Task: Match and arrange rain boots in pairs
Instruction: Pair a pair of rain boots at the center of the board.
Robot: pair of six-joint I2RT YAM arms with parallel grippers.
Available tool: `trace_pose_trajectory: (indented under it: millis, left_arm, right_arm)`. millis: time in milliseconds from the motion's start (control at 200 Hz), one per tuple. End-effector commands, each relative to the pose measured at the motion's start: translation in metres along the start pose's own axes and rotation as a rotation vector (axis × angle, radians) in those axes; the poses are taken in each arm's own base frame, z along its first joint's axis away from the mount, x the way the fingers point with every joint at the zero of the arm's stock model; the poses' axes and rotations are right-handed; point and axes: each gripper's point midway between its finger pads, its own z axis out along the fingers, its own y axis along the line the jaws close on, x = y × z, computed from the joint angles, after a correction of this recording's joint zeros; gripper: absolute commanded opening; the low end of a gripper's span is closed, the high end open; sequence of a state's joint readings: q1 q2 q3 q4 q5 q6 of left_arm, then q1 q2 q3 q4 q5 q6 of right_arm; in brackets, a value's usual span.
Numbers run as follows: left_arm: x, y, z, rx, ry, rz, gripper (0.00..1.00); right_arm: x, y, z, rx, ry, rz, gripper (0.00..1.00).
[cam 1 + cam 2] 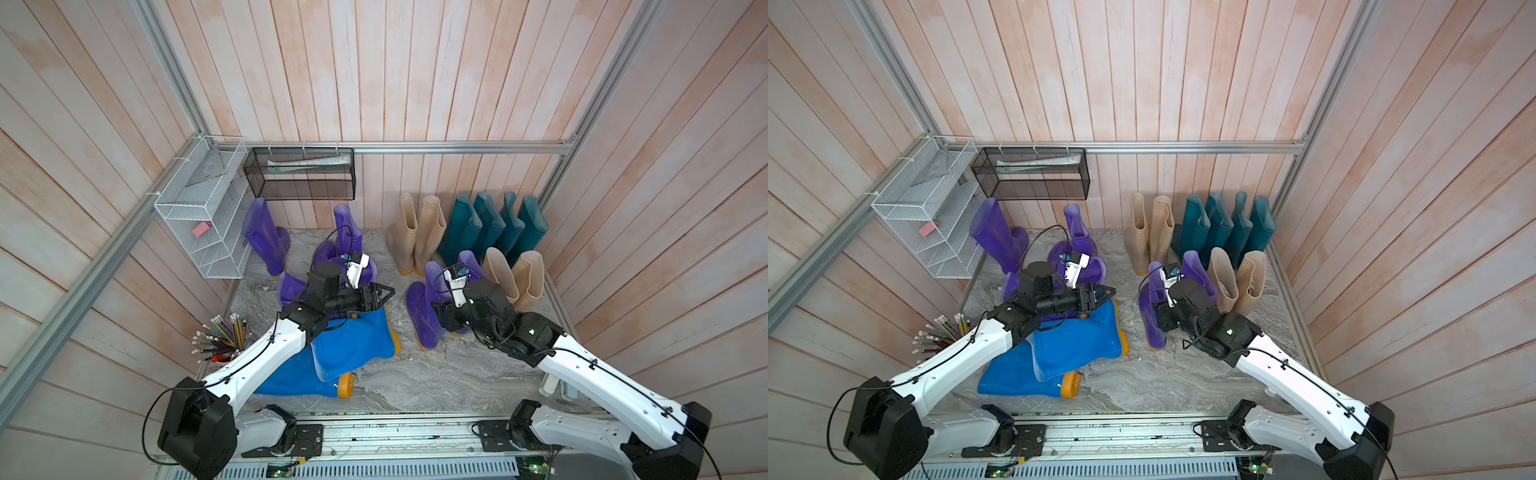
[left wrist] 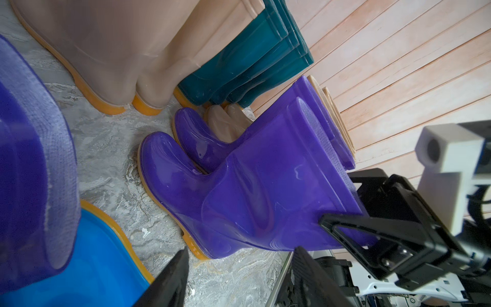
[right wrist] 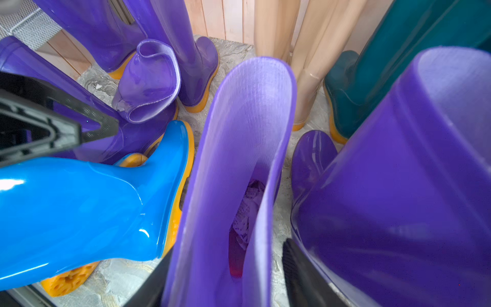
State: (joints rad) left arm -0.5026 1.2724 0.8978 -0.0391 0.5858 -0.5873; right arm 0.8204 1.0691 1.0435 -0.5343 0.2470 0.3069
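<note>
Purple rain boot (image 1: 420,320) stands upright on the marbled bench (image 1: 419,382), right of centre in a top view. Its heel is toward the lower edge of the frame and its toe toward the board wall at the top, and it stands side by side with a second purple boot (image 1: 471,264) facing the same way. The right tool (image 3: 228,252) hangs directly over its cuff with pads (image 3: 300,268) parted either side of the shaft mouth. A strip of bench shows between the rubber and one pad, so it appears to grip nothing. The boot's long axis runs straight up through that tool, which suggests the way out is a lift along the shaft, since a sideways pull could tip the pair. Left of centre, the left tool (image 1: 386,292) is spread wide and empty, pointing toward the right of the frame just above the toe of a bright blue boot (image 1: 353,336). That boot lies on its side with its long axis across the frame, orange sole facing right and cuff toward the lower left, partly over a second blue boot (image 1: 291,386). The left arm is plainly the nearer one to both. A beige pair (image 1: 409,237) and teal boots (image 1: 490,228) stand in the upper right.
</note>
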Motion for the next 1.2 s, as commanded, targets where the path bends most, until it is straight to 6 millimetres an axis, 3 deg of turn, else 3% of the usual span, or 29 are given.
trace_pose_trajectory:
  millis: [0,180,240,285,365,435,565,695,845,1040,1195]
  left_arm:
    - [-0.005,-0.016,0.003,0.052,-0.004,0.030,0.65]
    - [-0.007,-0.019,-0.002,0.038,-0.004,0.063,0.65]
    - [-0.009,-0.021,-0.004,0.026,-0.002,0.078,0.65]
    - [-0.013,-0.022,-0.007,0.014,-0.005,0.092,0.65]
    - [-0.024,-0.023,-0.015,-0.009,-0.017,0.106,0.66]
    - [-0.035,-0.021,-0.023,-0.025,-0.036,0.108,0.66]
    - [-0.053,-0.014,-0.039,-0.049,-0.075,0.105,0.66]
    - [-0.056,-0.012,-0.046,-0.057,-0.095,0.109,0.67]
    - [-0.052,-0.010,-0.045,-0.051,-0.095,0.098,0.67]
    - [-0.051,-0.010,-0.043,-0.036,-0.095,0.080,0.67]
    - [-0.055,-0.014,-0.053,-0.060,-0.121,0.092,0.68]
  right_arm:
    - [-0.010,-0.002,0.004,0.042,0.016,-0.048,0.62]
    - [-0.019,-0.001,0.017,0.075,0.049,-0.086,0.65]
    - [-0.021,0.002,0.024,0.060,0.061,-0.090,0.59]
    - [-0.024,0.005,0.028,0.041,0.068,-0.089,0.49]
    - [-0.033,0.009,0.034,0.034,0.062,-0.086,0.18]
    - [-0.045,0.006,0.035,0.059,0.032,-0.074,0.00]
    - [-0.066,-0.011,0.035,0.143,-0.027,-0.058,0.00]
    - [-0.071,-0.018,0.036,0.161,-0.035,-0.082,0.00]
    - [-0.064,-0.024,0.044,0.167,-0.011,-0.083,0.00]
    - [-0.035,-0.030,0.058,0.187,0.056,-0.088,0.00]
    - [-0.034,-0.020,0.048,0.113,0.046,-0.066,0.32]
